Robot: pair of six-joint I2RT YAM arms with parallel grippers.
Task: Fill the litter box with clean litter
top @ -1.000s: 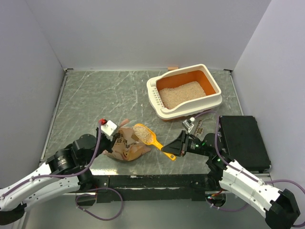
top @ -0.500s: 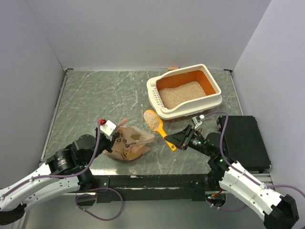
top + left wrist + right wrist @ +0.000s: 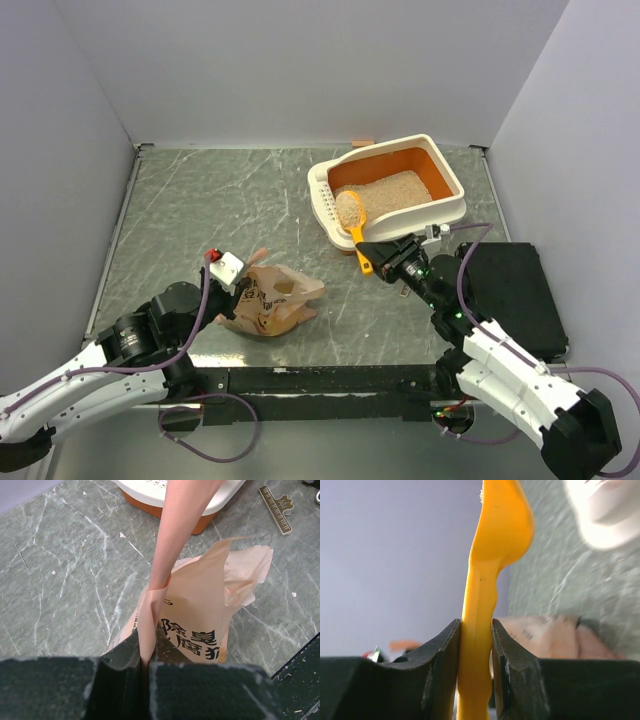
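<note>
The litter box (image 3: 430, 213) shows whole only from above. The left wrist view cuts it off at the top edge, with a raised flap of the paper bag (image 3: 200, 610) across it. In the right wrist view it is no more than a white blur in the upper corner. That view also shows the yellow-orange scoop (image 3: 350, 210) edge-on, so its load cannot be read there. From above, its bowl holds beige granules and lies over the box's perforated end. The right gripper (image 3: 476, 630) pinches the scoop's handle between both fingers. The left gripper (image 3: 145, 657) is pressed together on the bag's upper edge and is half hidden under its camera in the top view. The box sits open side up in the far right part of the table (image 3: 200, 200), its long axis slanting from the perforated end at near left toward the far right. The clean litter (image 3: 395, 190) covers the middle of the orange floor, with orange bare along the far wall. The box is near the back wall and the right table edge. A flat black box (image 3: 505, 295) lies just beside the right arm. The widest bare stretch of table is left of the litter box, beyond the bag.
</note>
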